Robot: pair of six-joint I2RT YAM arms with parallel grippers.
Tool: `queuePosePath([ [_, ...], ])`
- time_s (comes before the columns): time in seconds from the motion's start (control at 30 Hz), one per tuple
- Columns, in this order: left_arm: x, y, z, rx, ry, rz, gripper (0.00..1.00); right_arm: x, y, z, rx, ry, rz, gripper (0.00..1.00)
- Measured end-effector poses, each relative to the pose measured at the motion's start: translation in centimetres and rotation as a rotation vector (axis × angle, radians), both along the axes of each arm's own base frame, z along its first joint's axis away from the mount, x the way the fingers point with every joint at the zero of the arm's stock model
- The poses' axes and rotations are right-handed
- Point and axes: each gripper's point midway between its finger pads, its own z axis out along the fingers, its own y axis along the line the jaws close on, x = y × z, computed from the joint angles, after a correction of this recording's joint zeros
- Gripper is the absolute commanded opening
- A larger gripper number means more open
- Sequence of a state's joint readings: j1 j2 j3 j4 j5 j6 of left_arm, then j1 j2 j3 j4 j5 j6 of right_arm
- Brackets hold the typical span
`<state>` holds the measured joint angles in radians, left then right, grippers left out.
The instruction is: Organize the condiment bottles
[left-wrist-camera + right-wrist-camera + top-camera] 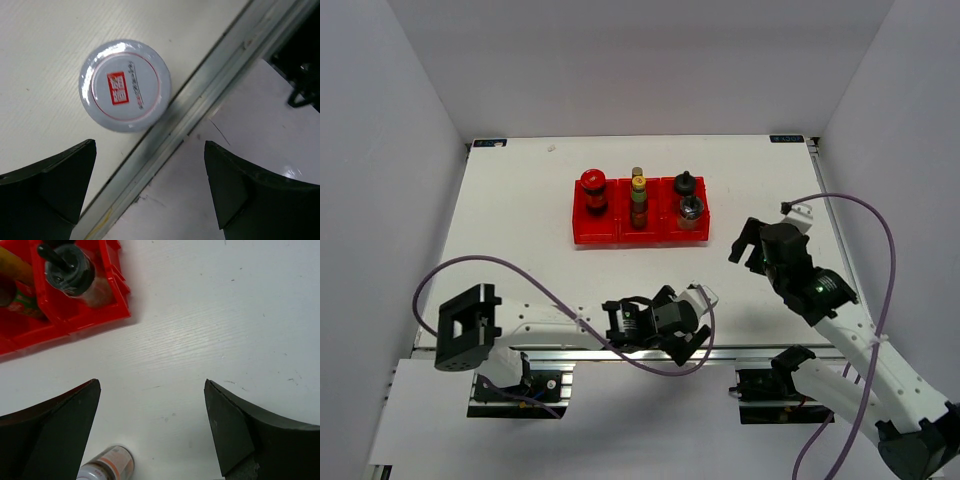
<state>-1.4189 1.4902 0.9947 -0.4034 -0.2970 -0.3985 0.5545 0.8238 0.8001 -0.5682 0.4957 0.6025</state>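
My left gripper [150,152], fingers spread wide, hangs by the silver-lidded jar [125,86] at the near edge; my right gripper [151,390], also apart, hangs right of the red bins [75,322].

Top camera: high behind the arm bases, looking down. Left wrist: close above silver-lidded jar [125,86], just ahead of left gripper [150,150]. Right wrist shares the jar, farther off.

Three joined bins [620,237] stand side by side on the worktop [520,250], a little behind its middle. The left bin holds a single jar [592,190]. In the middle bin the rear bottle [637,174] stands directly behind the front bottle [639,203]. In the right bin the rear jar [684,183] stands behind the front jar [691,210]. The lone jar [706,296] stands on the worktop before the right bin, just beside the rail [200,110] at the near edge.
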Motion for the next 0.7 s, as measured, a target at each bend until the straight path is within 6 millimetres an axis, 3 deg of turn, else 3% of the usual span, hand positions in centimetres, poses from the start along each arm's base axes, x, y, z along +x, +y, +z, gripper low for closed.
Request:
queuePosePath([
  [0.17,1.9,-1.1,-1.1,0.058,-0.054,0.078,0.98,-0.8,-0.4,1.7,0.053,-0.057,-0.01,0.89],
  [0.4,3.5,-2.8,-1.7,0.079,-0.082,0.116,0.95,-1.1,-0.6,1.2,0.048,-0.044,-0.012,0.89],
  [0.53,4.3,-2.9,-1.7,0.076,-0.079,0.133,0.63,-1.1,-0.6,1.0,0.043,-0.037,-0.013,0.89],
  [0.7,4.5,-3.0,-1.5,0.069,-0.07,0.132,0.46,-1.2,-0.7,0.6,0.039,-0.03,-0.013,0.89],
])
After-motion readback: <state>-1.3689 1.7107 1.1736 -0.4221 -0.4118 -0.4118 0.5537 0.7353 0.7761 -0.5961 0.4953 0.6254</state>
